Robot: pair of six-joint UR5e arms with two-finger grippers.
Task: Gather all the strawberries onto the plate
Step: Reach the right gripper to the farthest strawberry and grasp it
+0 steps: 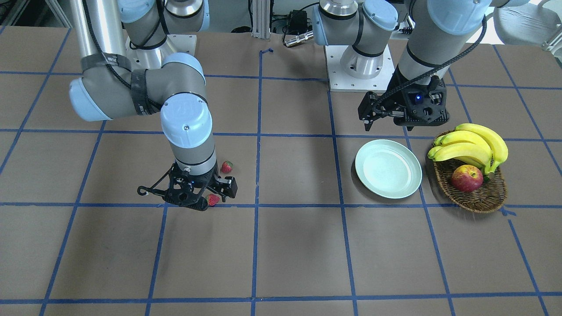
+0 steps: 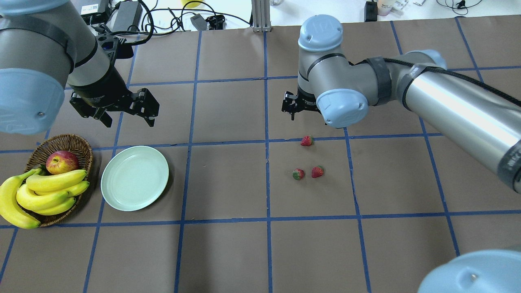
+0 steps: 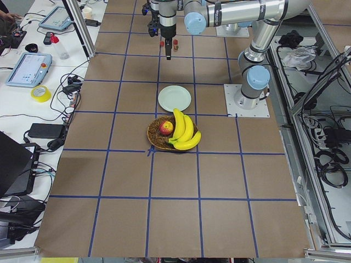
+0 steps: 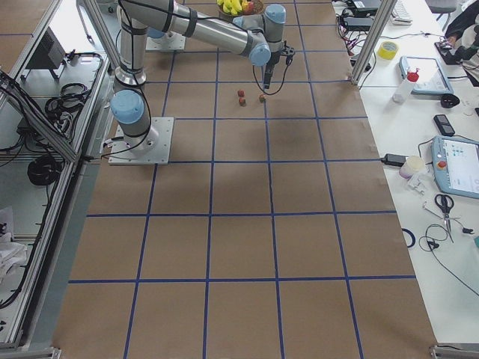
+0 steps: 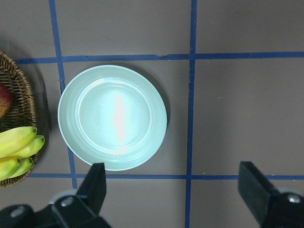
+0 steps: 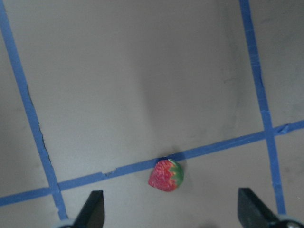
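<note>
One brown table (image 2: pixel 228 252) gridded in blue tape (image 2: pixel 266 191), cluttered benches (image 4: pixel 441 149) alongside. Lower centre, a strawberry (image 6: pixel 166 175) lies well below my right gripper's (image 6: pixel 170 209) wide-spread fingers; my left gripper (image 5: pixel 173 187) gapes too.

TABLE: brown paper-covered tabletop (image 3: pixel 175 230), blue tape grid (image 3: pixel 175 198) | 9 o'clock, exterior left view: white side bench (image 3: pixel 22 118), yellow tape roll (image 3: pixel 40 93), black cables (image 3: pixel 69 86) | 11 o'clock: silver aluminium frame post (image 3: pixel 82 33)
</note>
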